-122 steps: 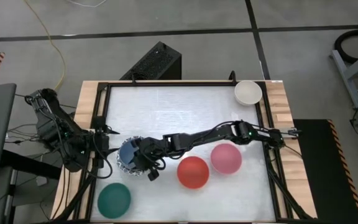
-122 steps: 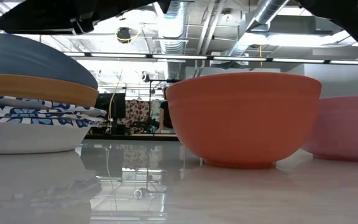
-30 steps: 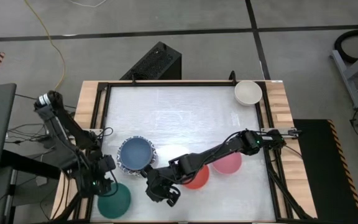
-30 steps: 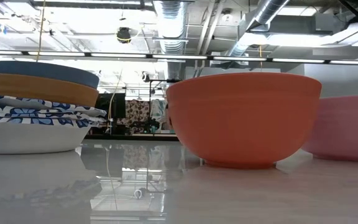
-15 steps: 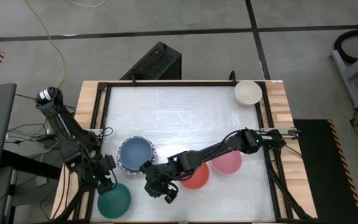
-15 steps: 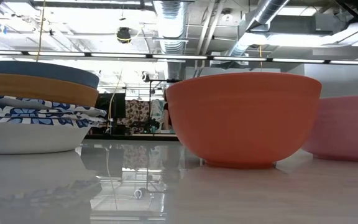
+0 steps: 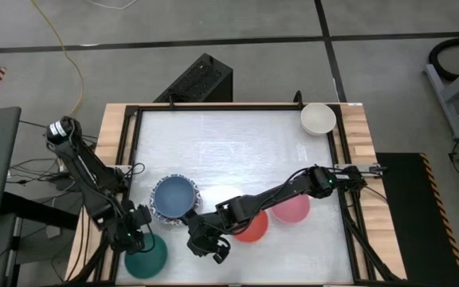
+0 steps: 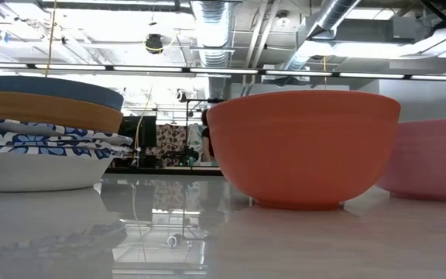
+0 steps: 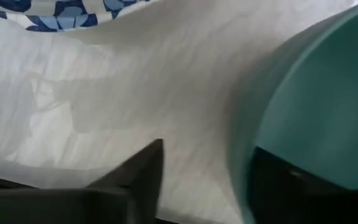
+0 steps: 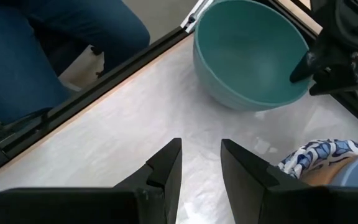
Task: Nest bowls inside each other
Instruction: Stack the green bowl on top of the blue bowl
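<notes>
Left gripper with jaws part-open astride the rim of the green bowl, one finger inside and one outside; right gripper empty, jaws slightly apart, green bowl ahead and the nested stack beside it.

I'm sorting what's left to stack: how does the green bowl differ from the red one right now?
The green bowl sits at the table's front left corner with the left claw straddling its rim; the red bowl sits mid-table, untouched, partly under the right arm. Green is teal-coloured, red orange-red. Both stand upright, empty and alone.
</notes>
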{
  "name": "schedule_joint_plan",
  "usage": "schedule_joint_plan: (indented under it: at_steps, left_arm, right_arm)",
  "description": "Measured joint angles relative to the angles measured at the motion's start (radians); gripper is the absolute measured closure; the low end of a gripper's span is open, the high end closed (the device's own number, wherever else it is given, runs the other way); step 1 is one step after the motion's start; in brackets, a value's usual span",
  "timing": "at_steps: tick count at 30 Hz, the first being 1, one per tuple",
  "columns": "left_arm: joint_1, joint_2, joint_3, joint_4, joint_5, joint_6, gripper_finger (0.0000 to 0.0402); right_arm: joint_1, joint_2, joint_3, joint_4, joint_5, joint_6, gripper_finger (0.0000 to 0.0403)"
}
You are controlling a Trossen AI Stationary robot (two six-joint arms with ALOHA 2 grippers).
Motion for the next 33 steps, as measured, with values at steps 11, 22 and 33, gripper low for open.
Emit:
schedule_joint_plan:
  at_steps: [11,22,33]
  left_arm:
    - [0.003,-0.068,0.000,0.017,-0.004,-0.137,0.0399]
    - [0.008,-0.115,0.198,-0.274,-0.201,-0.193,0.0401]
    - [0.147,-0.076,0.392,-0.720,-0.327,-0.056,0.0401]
  right_arm:
    - [0.000,0.000,0.000,-0.004,0.000,0.007,0.0272]
    - [0.003,0.000,0.000,-0.003,0.026,-0.038,0.0272]
    - [0.070,-0.055,0.010,-0.015,0.288,-0.323,0.0272]
